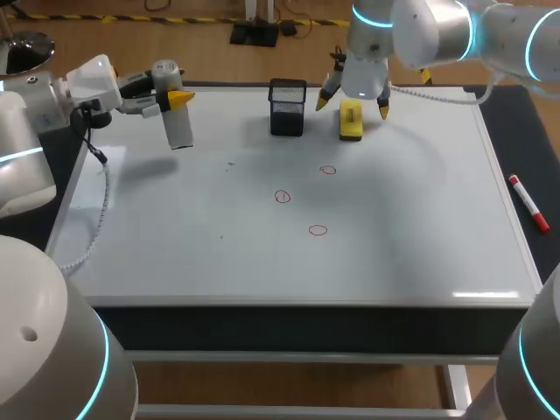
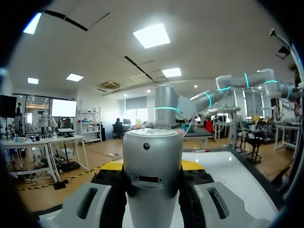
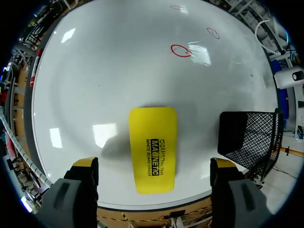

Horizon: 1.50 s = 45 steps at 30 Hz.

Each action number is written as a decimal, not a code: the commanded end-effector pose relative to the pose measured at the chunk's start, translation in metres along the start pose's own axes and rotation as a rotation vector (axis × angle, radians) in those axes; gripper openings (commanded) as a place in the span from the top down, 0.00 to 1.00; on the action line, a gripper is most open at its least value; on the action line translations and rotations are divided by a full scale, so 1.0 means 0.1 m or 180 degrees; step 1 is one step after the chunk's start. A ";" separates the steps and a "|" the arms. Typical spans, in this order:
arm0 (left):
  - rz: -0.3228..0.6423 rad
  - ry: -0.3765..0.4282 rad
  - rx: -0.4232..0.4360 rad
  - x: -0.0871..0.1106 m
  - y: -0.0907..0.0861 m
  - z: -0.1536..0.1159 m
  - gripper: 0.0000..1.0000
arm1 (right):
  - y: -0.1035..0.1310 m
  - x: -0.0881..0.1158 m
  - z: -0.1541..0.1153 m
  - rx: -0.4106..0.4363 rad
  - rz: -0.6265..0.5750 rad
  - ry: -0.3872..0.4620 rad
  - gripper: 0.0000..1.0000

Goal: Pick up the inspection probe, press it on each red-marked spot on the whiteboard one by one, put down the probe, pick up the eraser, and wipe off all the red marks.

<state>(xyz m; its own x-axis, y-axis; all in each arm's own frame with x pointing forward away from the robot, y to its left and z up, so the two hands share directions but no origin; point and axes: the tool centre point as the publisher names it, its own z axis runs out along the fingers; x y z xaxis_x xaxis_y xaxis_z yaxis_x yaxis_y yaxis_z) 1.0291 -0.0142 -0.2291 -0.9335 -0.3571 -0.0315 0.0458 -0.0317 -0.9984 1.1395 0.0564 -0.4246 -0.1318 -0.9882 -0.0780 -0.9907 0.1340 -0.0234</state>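
Eraser (image 1: 350, 120) flat on whiteboard (image 1: 394, 201), long axis 12–6 o'clock. R gripper (image 1: 352, 107) spread wide astride it, not touching. L gripper (image 1: 175, 98) pinches probe (image 1: 178, 122), near-upright.

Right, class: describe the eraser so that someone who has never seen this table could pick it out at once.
Start at the far edge of the whiteboard, where a black mesh basket stands near the middle. Just right of it, under the open right gripper, lies the eraser: a flat, bright yellow block, the only one on the board.
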 end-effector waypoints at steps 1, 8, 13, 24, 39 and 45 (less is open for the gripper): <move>0.0006 -0.0001 0.0009 0.00 0.00 0.00 1.00 | -0.02 0.01 0.00 -0.0017 -0.0005 0.0023 0.00; 0.0006 -0.0001 0.0009 0.00 0.00 0.00 1.00 | -0.04 0.05 0.05 -0.0062 -0.0029 0.0088 0.00; 0.0006 -0.0001 0.0009 0.00 0.00 0.00 1.00 | -0.06 0.06 0.07 -0.0093 -0.0104 0.0120 0.22; 0.0006 -0.0001 0.0009 0.00 0.00 0.00 1.00 | -0.04 0.03 -0.06 -0.0067 -0.0130 0.0153 1.00; 0.0006 -0.0001 0.0009 0.00 0.00 0.00 1.00 | -0.16 0.18 -0.57 0.0047 0.0064 0.0060 1.00; 0.0006 -0.0001 0.0009 0.00 0.00 0.00 1.00 | -0.18 0.41 -0.84 0.0084 0.0298 0.0008 1.00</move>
<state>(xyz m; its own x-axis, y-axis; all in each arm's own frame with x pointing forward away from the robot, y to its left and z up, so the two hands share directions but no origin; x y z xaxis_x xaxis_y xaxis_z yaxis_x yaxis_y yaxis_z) 1.0291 -0.0142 -0.2291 -0.9336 -0.3570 -0.0314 0.0457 -0.0317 -0.9985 1.1619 0.0216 -0.3670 -0.2205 -0.9728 -0.0712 -0.9743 0.2231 -0.0316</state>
